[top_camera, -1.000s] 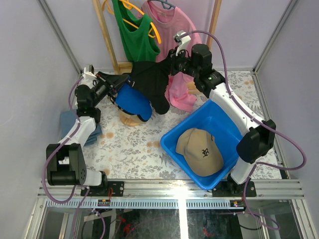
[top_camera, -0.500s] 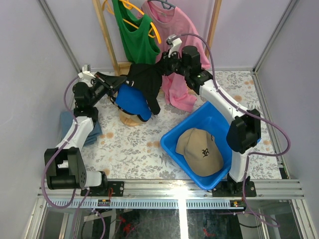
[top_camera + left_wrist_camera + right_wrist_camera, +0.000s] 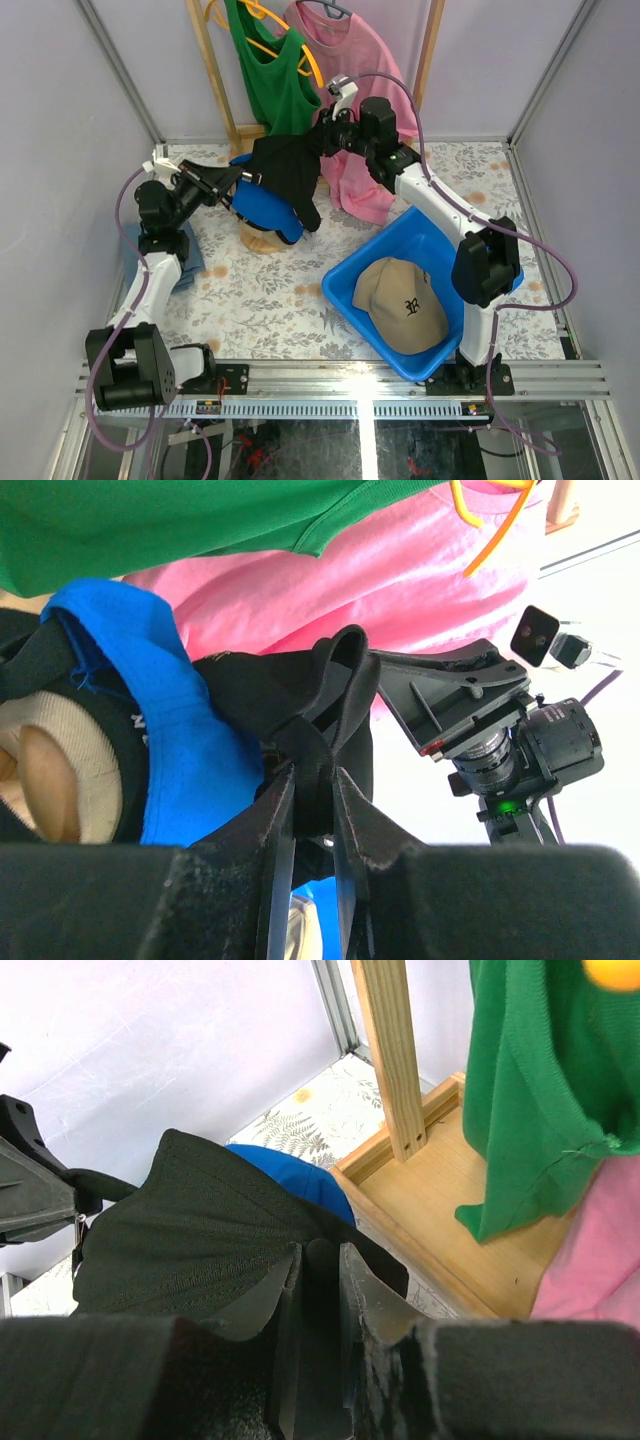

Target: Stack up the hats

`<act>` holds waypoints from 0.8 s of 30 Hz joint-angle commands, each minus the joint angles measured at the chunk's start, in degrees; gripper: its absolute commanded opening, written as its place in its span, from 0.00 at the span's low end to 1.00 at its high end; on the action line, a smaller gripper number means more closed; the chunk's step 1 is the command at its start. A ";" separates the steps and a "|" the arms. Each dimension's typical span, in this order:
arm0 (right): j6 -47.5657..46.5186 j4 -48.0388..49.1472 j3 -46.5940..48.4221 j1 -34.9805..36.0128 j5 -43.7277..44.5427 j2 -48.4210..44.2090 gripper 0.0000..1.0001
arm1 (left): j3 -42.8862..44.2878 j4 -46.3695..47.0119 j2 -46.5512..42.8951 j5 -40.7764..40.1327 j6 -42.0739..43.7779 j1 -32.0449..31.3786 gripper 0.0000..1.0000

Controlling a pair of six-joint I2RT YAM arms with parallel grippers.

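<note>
Lying in the blue bin (image 3: 392,247) nearest the arm bases, the tan hat (image 3: 402,303) sits crown-up, well apart from both grippers and not yet part of any stack. Farther back on the left is a folded grey-blue cloth (image 3: 132,242), partly hidden by the left arm.

Beyond that, the blue hat (image 3: 262,208) sits on the wooden dome stand (image 3: 262,240). The black hat (image 3: 287,170) hangs just above and behind it, stretched between the two arms. The left gripper (image 3: 312,780) is clenched on a narrow black band at the hat's edge. The right gripper (image 3: 320,1260) is pinched on the fabric of the opposite rim, the crown spreading away below its fingers.

Several things could go wrong from here:
- Both grips look thin, so a pull by either arm could strip the fabric out and drop the hat beside the stand.
- The crown looks slack and folded, so it may land crumpled on the blue hat rather than seated over it.
- A low or sideways pass could drag the blue hat off the dome.

Farthest back, the pink shirt (image 3: 352,190) hangs just behind the right gripper. It is near enough, I judge, to snag the wrist or its cable.
</note>
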 commanded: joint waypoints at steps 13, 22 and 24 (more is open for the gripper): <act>-3.15 4.27 -3.54 3.92 3.64 -1.99 0.00 | -9.95 -0.08 -8.59 -3.45 2.97 3.25 0.17; -4.42 8.14 -12.20 5.54 4.27 -4.14 0.00 | -16.72 1.65 -11.98 -5.52 2.14 3.77 0.19; -4.46 9.00 -13.87 5.68 4.26 -4.75 0.00 | -17.71 2.15 -12.66 -5.76 1.77 3.81 0.20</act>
